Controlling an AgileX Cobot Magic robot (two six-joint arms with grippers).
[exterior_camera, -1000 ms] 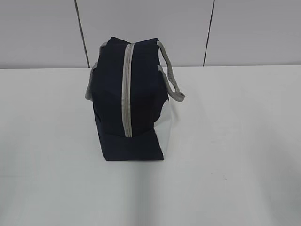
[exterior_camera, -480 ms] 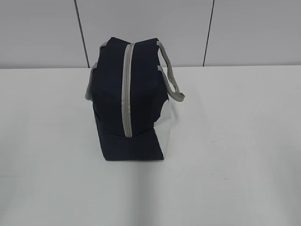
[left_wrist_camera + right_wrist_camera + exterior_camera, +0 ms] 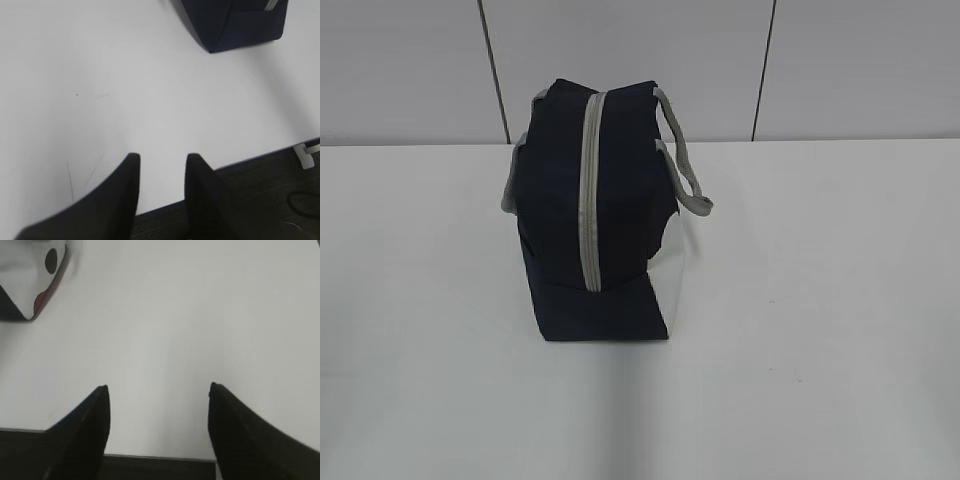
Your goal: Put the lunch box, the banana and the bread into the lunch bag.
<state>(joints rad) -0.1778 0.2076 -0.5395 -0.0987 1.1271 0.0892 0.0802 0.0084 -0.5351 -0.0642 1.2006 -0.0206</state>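
A: Left first. What's the left hand (image 3: 161, 161) doing?
B: Two matte black tapered fingers (image 3: 125, 195), a narrow gap between them, nothing gripped. It hangs over the near edge of the bench (image 3: 100, 75), with dark carpet-like floor (image 3: 260, 190) below.

A: Bench surface?
B: Smooth white, flat, a few faint scratches by the left fingers in the left wrist view.

A: The task's thing?
B: The lunch bag (image 3: 590, 220) stands upright on the bench, a bit left of centre in the exterior view, towards the back near the wall. Boxy navy-blue fabric, soft-sided.

A: Zipper?
B: A grey zipper (image 3: 588, 190) runs over the top and down the end facing the camera. It looks zipped, can't be sure.

A: Handles?
B: A grey webbing strap handle (image 3: 685, 170) loops out on the right side; a shorter bit of grey strap (image 3: 510, 190) shows on the left. White side panel (image 3: 670, 270) low on the bag's right face.

A: Wrist views of the bag?
B: The left wrist view catches one navy corner at top right, well apart from that hand. The right wrist view shows a white piece with a black dot and a red edge at top left; can't tell what it is.

A: Right hand (image 3: 158, 387)?
B: Black fingers spread wide, empty, over the near bench edge, touching nothing.

A: Background?
B: Pale grey wall panels (image 3: 620, 50) with dark vertical seams.
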